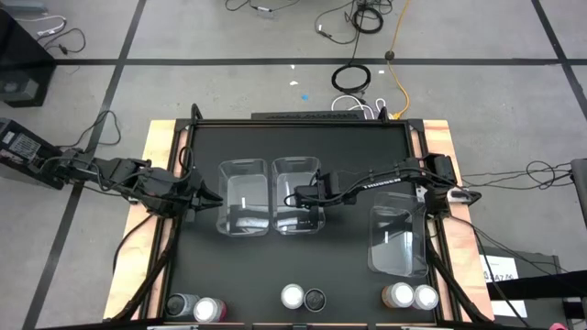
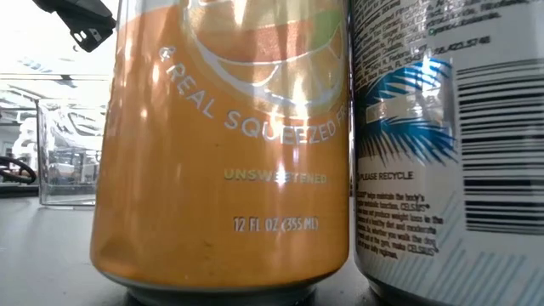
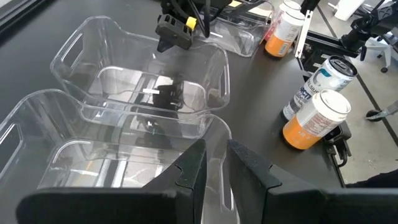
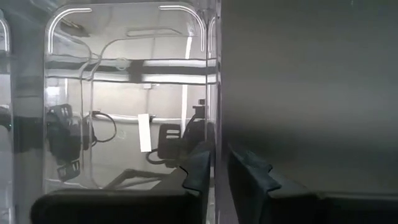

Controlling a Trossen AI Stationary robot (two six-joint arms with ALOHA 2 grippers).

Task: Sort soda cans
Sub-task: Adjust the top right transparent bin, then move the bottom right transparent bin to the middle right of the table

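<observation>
I find sorting not begun: all six soda cans (image 1: 303,297) stand at the table's near edge, while my left gripper (image 3: 216,163) is empty and my right gripper (image 4: 219,163) pinches a bin wall.

Overhead view straight down; low view pressed against orange can (image 2: 221,144); wrist views among bins (image 3: 149,93).

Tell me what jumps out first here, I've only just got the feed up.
Three clear bins: two side by side mid-table, a third to the right. The left gripper is empty and the right gripper pinches a bin wall with its fingers. Six soda cans stand in pairs along the near edge, none binned yet.
</observation>
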